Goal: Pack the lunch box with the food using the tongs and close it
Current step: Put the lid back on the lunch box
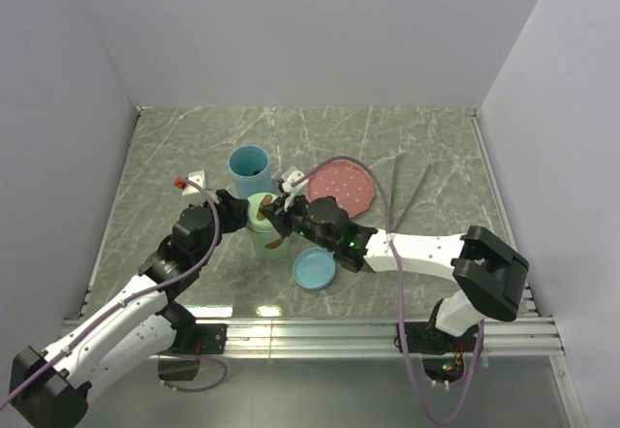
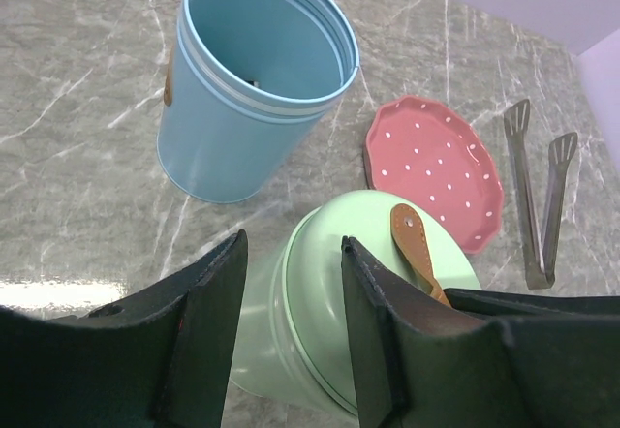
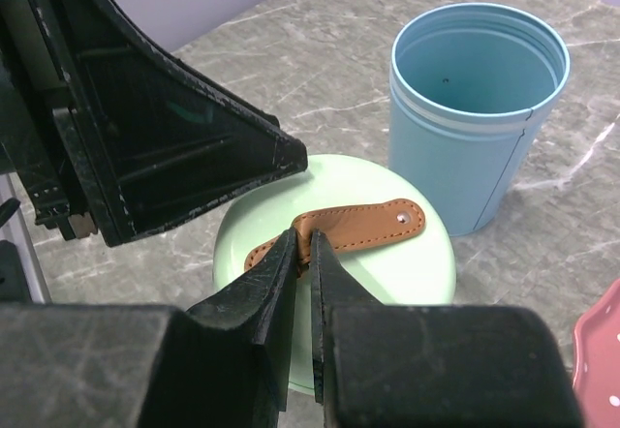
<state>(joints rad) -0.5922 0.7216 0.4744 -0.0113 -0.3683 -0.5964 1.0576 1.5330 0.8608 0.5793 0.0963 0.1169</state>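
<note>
Right pincer (image 3: 302,244) nips the lunch box (image 3: 407,263) strap (image 3: 368,227) (left pincer (image 2: 291,244) alongside, grip unclear).

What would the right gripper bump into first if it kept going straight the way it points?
The mint-green lid: the right gripper's jaws pinch the brown leather strap lying on it, so the lid is directly ahead, though the remaining gap is unclear.

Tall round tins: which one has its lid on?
The pale green tin, lidded, with a brown leather strap on top; the light blue tin beside it stands open.
</note>
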